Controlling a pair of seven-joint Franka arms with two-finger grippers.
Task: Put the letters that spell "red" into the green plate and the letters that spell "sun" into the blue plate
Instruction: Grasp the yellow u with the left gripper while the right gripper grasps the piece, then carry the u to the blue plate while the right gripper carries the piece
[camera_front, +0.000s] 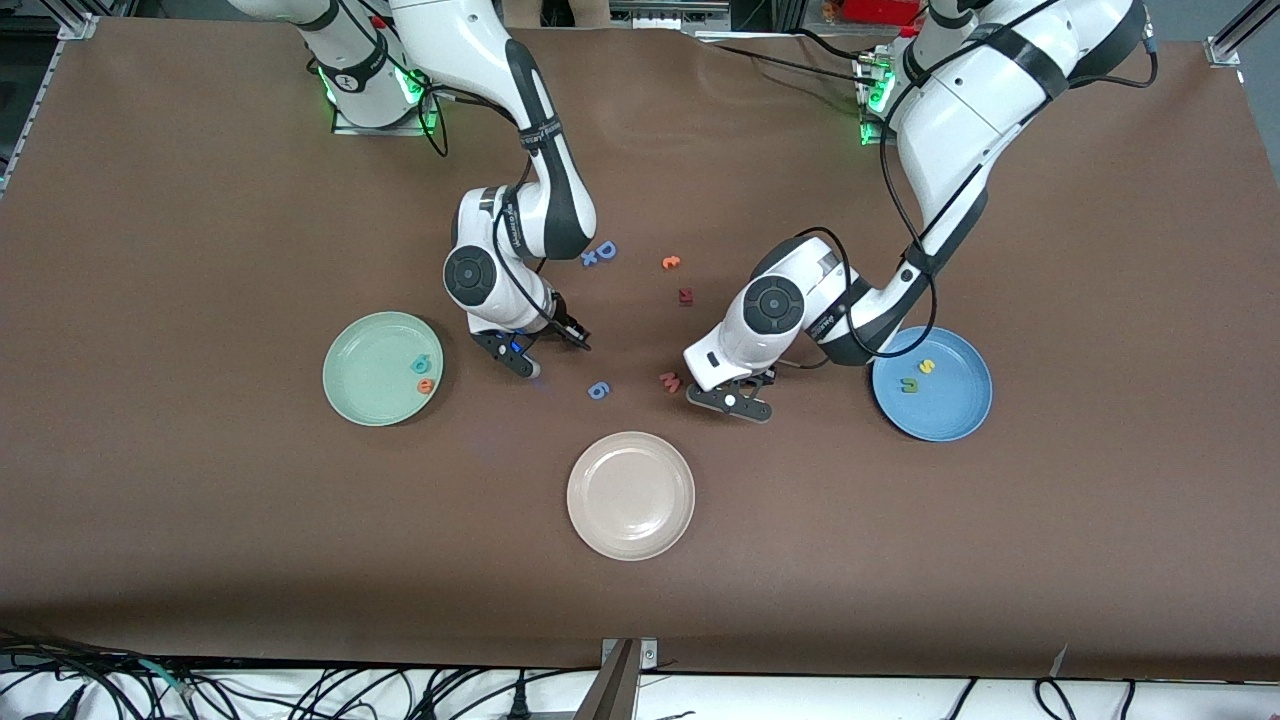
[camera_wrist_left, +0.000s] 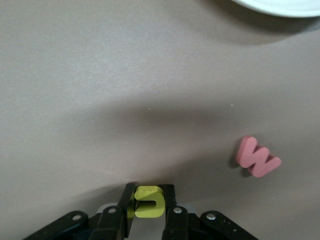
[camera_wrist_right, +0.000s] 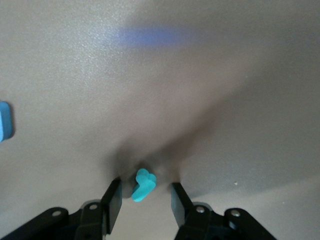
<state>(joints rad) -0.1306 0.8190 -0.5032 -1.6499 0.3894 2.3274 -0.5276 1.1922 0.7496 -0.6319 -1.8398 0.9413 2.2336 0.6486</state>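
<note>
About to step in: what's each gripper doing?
Left gripper: shut on the yellow u.
Right gripper: open around the teal r, not yet gripping.

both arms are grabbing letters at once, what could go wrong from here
1. The right pincer has its fingers on either side of the small teal foam letter with gaps showing, so the letter may twist or slip out as they close.
2. The left pincer is shut on the small yellow foam letter only at the fingertips; it could drop on the way to the round blue plate.
3. The pink foam letter lies close by and might get nudged.
</note>
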